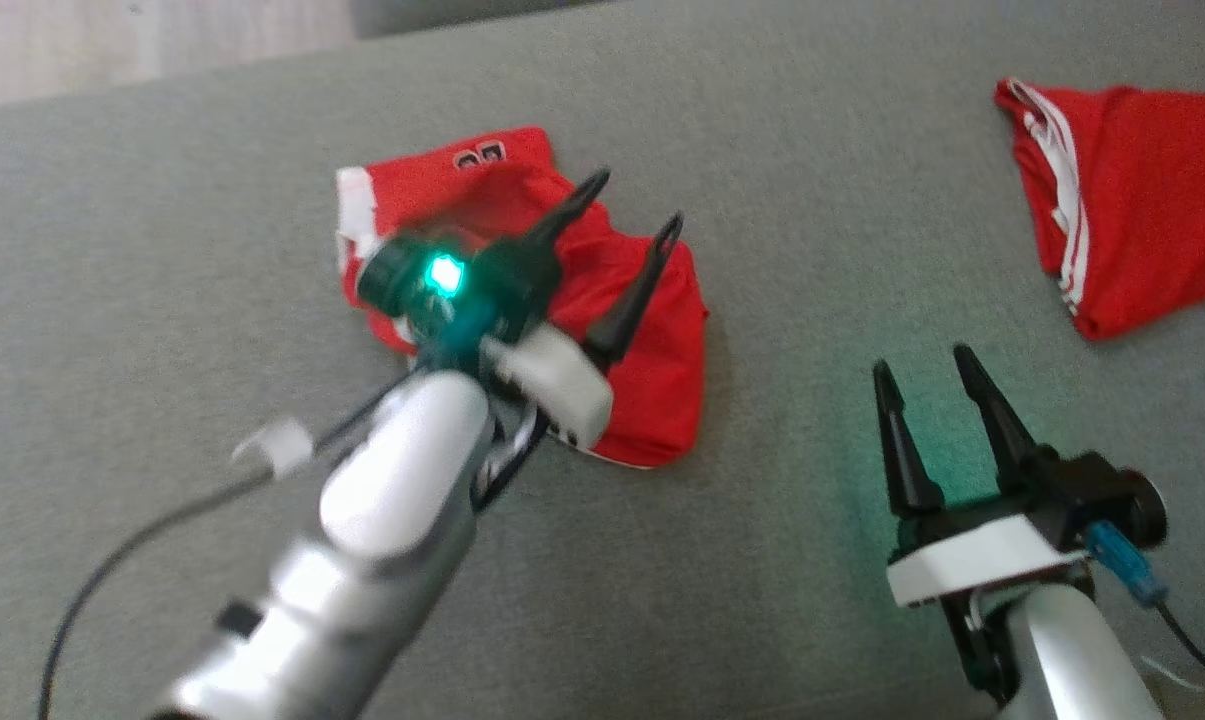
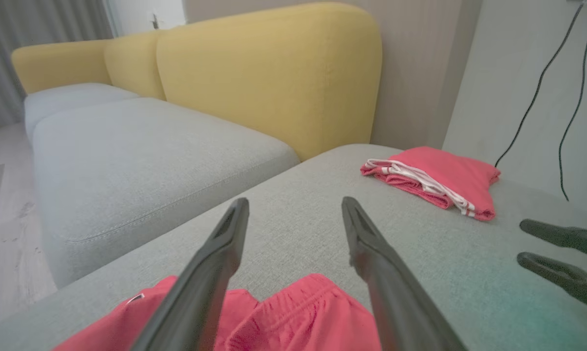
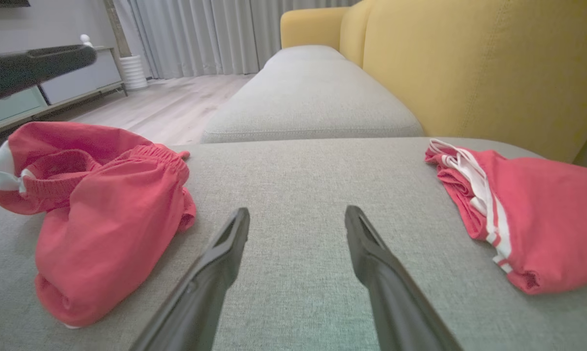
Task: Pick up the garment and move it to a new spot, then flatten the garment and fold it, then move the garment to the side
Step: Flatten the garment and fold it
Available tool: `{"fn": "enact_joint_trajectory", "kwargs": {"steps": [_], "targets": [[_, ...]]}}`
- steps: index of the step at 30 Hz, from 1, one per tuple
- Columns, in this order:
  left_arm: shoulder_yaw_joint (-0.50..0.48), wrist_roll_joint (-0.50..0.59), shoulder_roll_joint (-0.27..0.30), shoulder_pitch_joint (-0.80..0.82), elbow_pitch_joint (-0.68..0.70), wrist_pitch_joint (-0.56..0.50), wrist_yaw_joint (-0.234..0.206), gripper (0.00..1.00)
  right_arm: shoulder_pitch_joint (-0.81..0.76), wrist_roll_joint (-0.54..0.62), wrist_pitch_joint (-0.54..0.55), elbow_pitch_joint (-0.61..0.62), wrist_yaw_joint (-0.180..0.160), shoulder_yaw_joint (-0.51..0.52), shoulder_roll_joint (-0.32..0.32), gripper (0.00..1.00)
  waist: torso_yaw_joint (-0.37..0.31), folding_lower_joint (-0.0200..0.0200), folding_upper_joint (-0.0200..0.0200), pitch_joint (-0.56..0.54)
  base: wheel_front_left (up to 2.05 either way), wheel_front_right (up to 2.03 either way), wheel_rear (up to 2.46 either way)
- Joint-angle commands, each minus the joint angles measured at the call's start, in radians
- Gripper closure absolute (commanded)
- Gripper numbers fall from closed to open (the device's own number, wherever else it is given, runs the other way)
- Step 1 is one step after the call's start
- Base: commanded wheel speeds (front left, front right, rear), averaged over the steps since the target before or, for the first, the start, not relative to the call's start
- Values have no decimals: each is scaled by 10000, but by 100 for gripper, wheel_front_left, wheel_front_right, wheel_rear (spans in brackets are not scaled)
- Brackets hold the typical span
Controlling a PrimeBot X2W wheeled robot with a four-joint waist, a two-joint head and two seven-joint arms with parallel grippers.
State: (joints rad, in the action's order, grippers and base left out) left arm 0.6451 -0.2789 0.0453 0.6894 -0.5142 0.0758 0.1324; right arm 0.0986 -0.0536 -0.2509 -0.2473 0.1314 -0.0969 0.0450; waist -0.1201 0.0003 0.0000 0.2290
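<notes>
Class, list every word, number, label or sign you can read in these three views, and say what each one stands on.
Dark print at the top edge of the crumpled red shorts: too blurred to read; possibly digits.
Small pale tag at the shorts' edge: too small to read.
Folded red garment: no lettering visible.
Nothing can be quoted with certainty.

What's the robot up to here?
Its left hand is poised open over a crumpled red garment on the grey cushion, nothing gripped yet. The right hand sits open over bare cushion nearby, empty. A second red garment lies folded off to the right, apart from both hands. The crumpled one is not yet flattened.
</notes>
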Motion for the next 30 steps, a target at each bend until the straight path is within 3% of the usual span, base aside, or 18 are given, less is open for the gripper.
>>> {"fn": "enact_joint_trajectory", "kwargs": {"steps": [1,11,26,28,29,30], "targets": [[-32,-86,49,705,-13,-127,-21,0,311,-98,-109,374,-7,-341,53,0,-485,-3,0,512,0,0,0],[1373,-1170,49,2523,-2633,-1996,-20,0,324,-278,-109,413,-7,-727,53,0,-1127,-3,0,656,0,0,0],[2769,-2111,60,2519,-3088,-2948,-18,0,180,-356,-109,388,-7,-419,53,0,-811,-3,0,437,0,0,0],[2848,-2177,64,2457,-3112,-2895,-18,20,175,-354,-109,374,-7,-386,53,0,-770,-3,0,431,0,0,0],[2881,-2198,63,2430,-3126,-2857,-18,49,178,-357,-109,371,-7,-373,53,0,-747,-3,0,427,0,0,0],[2915,-2241,63,2384,-3135,-2836,-18,58,183,-360,-109,365,-7,-371,53,0,-732,-3,0,416,0,0,0]]}}
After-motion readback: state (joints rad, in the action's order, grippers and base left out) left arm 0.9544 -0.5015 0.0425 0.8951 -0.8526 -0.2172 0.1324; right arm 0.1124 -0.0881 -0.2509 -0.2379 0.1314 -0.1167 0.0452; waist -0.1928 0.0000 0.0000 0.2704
